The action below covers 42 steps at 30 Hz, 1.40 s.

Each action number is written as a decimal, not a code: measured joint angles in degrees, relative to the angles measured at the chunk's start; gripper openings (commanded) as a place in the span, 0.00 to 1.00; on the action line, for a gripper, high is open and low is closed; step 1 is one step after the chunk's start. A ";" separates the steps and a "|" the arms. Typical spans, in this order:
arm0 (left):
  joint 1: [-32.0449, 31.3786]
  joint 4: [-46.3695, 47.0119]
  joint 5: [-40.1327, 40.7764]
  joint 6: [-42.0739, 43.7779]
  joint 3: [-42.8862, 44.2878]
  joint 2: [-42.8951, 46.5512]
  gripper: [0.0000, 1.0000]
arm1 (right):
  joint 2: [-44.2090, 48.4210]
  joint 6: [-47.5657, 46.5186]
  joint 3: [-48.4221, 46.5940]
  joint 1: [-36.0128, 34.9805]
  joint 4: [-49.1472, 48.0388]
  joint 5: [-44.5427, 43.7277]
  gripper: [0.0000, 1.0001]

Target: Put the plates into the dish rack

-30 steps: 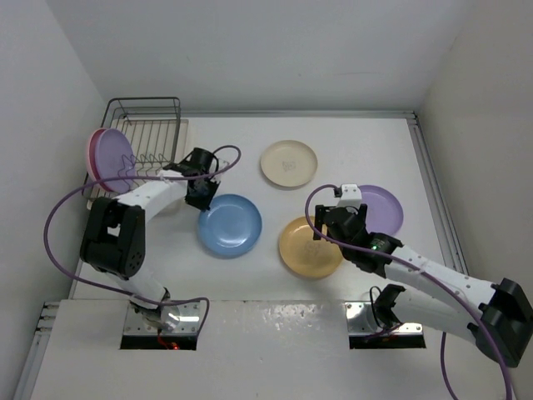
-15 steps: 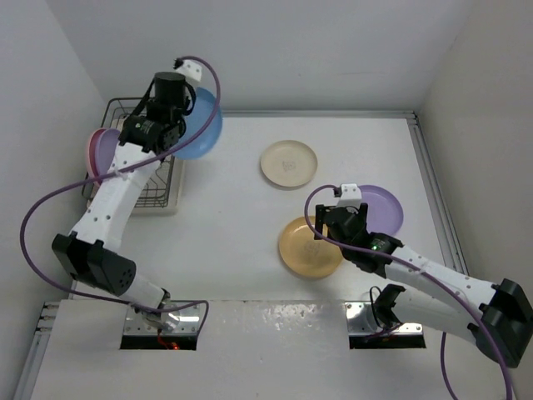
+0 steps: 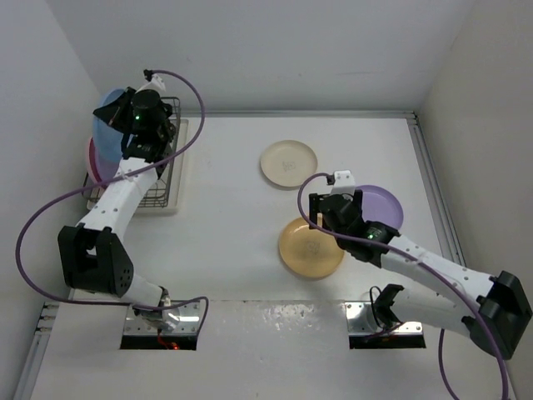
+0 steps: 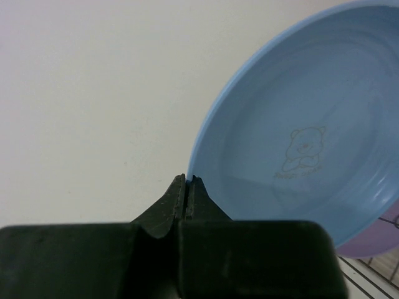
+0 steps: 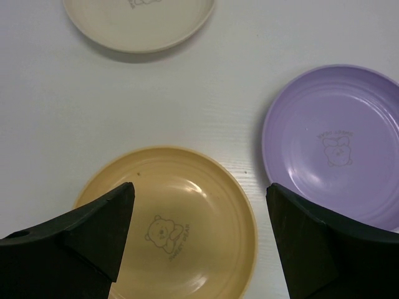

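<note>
Plates were found in three conditions: one carried, two racked, three loose on the table. The blue plate (image 3: 103, 123) was clamped by its rim in the left jaws, which were fully closed on the edge. It was held tilted on edge at the 10 o'clock corner of the overhead view, above the far-left end of the dish rack (image 3: 171, 187). The left wrist view showed its hollow side, with a bear print, facing the camera, and a lilac plate (image 4: 377, 244) just behind its lower rim, with rack wires below. A pink plate (image 3: 92, 160) stood on edge at the rack's 9 o'clock side. Whether the blue plate touched the rack could not be told. On the table (image 3: 225, 250), the cream plate (image 3: 288, 163) lay flat at 12 o'clock of centre, the orange-yellow plate (image 3: 310, 247) at 5 o'clock, and the second lilac plate (image 3: 385, 208) at 3 o'clock, just beside the orange-yellow one. All three were hollow side up and apart. The right jaws stood wide apart and held nothing, poised above the 1 o'clock rim of the orange-yellow plate, with the second lilac plate beside the right-hand finger.
</note>
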<state>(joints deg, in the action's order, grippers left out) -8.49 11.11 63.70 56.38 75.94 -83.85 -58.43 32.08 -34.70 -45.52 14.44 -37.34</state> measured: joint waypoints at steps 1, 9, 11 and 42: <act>0.76 1.46 0.26 0.83 -0.44 -0.44 0.00 | -0.66 -0.24 -0.94 0.02 0.09 0.02 0.87; 4.59 6.03 0.61 1.16 -5.55 -0.68 0.00 | -4.76 -0.98 -5.84 0.02 0.87 0.76 0.87; 4.90 6.27 0.22 0.94 -7.74 -0.68 0.00 | -5.18 -0.96 -6.03 0.02 1.07 1.09 0.87; 5.97 19.52 5.97 -2.49 -17.11 -4.90 0.00 | -0.52 0.13 -4.20 0.02 2.40 1.31 0.87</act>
<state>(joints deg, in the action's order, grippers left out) -2.52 30.63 69.67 53.89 58.83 -88.75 -58.96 32.21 -38.89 -45.50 16.84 -36.03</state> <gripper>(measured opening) 0.009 0.865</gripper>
